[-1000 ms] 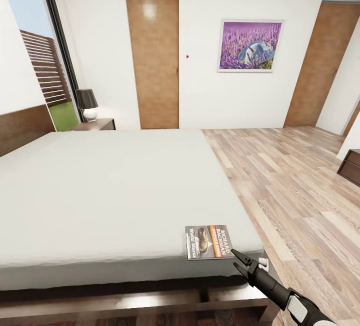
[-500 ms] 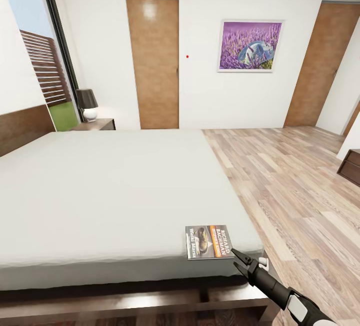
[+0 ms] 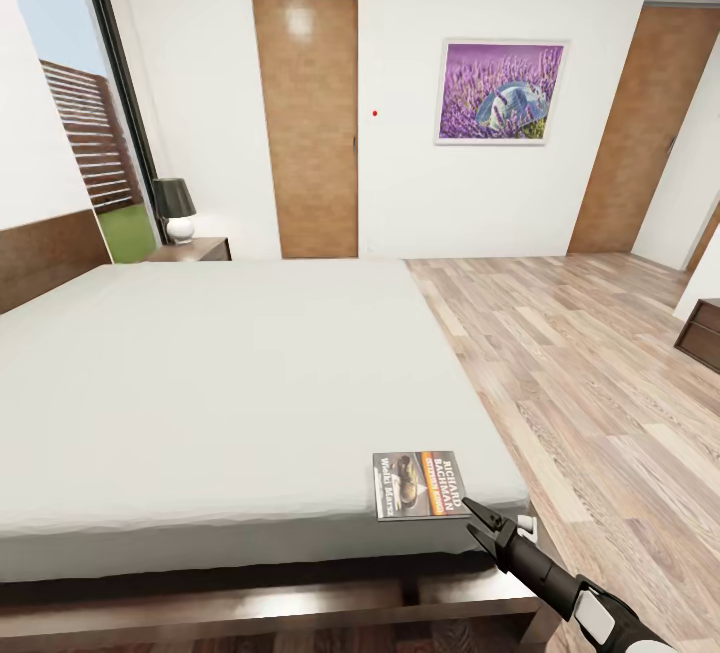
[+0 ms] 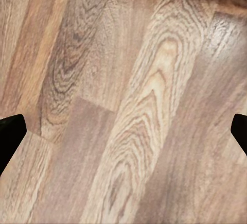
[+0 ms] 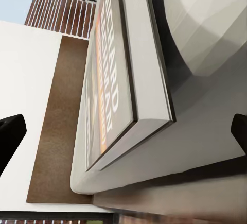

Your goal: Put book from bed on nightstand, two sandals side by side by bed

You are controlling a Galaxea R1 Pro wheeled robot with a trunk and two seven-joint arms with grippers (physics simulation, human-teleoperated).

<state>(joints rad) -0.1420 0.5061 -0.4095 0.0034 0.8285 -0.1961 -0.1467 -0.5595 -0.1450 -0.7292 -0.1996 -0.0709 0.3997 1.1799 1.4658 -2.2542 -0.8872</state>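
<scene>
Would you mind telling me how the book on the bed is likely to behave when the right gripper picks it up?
The book looks thin and flat, so probably light. It lies flat near the mattress corner of the bed, so a push would likely slide it, not roll it. The right gripper, open beside its edge, would hardly make the hardcover flex if pinched there.

Bright, even daylight; we note glare on the door [image 3: 300, 23], soft shadow under the bed [image 3: 200, 373], wide-angle edge stretch.

The bed [image 3: 200, 373] has a smooth matt grey mattress on a glossy dark wood base. Beside it the floor [image 3: 600, 373] is light grained wood planks. The book [image 3: 420, 484] on the bed has a slightly glossy hard cover.
</scene>
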